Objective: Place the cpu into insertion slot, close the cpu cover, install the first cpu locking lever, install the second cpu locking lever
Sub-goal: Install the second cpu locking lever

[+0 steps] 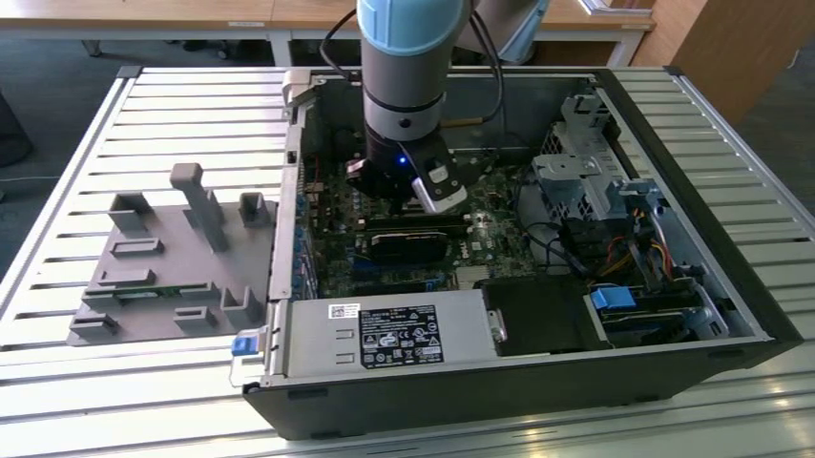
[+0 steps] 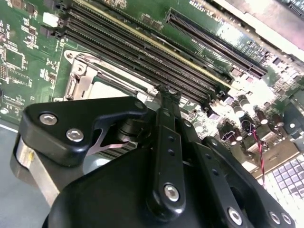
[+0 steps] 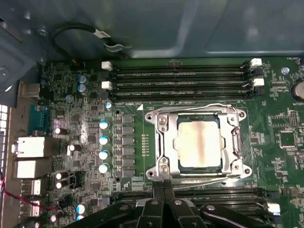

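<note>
One gripper [image 3: 164,190] sits nearest your wrist cameras, its two black fingertips pressed together with nothing between them; in the first wrist view you see their tips meet right at the edge of the cpu cover [image 3: 164,142]; in the second wrist view the black finger linkages [image 2: 166,142] run down to the same spot beside the silver frame.

You will find the cpu [image 3: 199,143] seated in the insertion slot [image 3: 176,142], its silver-grey face showing through the cover's square window; the cover lies flat over the socket, its frame around the chip on all sides; a thin wire lever [image 3: 190,106] lies along the cover edge farthest from the gripper; whether it is latched you cannot tell.

Beyond the socket, you see rows of long black memory slots [image 3: 180,80] on the green motherboard [image 3: 280,118], then the grey wall of the case [image 3: 190,28] with a looped black cable [image 3: 76,33].

In the exterior view, the arm [image 1: 403,86] reaches straight down into the open computer case [image 1: 713,239], which rests on a slatted metal table [image 1: 114,401]; a grey fixture tray [image 1: 166,267] lies on the table on the exterior view's left of the case; a power supply [image 1: 382,334] fills the case's near corner.
</note>
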Robot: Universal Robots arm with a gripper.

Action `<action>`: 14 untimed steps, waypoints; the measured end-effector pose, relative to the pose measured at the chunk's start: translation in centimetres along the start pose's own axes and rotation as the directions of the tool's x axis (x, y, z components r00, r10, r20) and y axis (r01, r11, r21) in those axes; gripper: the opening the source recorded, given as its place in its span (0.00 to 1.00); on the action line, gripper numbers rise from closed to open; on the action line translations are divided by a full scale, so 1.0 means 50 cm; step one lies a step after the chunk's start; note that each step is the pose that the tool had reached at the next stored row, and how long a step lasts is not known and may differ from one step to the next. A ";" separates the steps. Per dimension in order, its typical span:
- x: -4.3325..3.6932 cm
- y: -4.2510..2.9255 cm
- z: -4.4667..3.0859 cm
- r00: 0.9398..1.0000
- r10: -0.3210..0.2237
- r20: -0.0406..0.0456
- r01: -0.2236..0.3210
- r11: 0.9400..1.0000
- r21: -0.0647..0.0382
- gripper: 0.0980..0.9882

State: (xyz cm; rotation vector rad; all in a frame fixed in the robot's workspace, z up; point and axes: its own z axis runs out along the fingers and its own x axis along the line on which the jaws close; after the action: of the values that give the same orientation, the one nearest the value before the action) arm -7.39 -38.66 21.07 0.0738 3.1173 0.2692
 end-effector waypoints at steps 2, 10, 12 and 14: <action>0.001 -0.001 0.004 1.000 0.000 0.000 0.000 1.000 -0.004 0.01; 0.004 -0.005 0.017 1.000 0.000 -0.001 0.000 1.000 -0.017 0.01; 0.005 -0.007 0.019 1.000 0.001 -0.001 -0.001 1.000 -0.027 0.01; 0.007 -0.008 0.022 1.000 0.001 -0.001 -0.001 0.999 -0.034 0.01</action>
State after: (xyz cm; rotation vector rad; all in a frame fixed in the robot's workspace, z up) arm -7.73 -38.86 19.91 0.0743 3.1126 0.3225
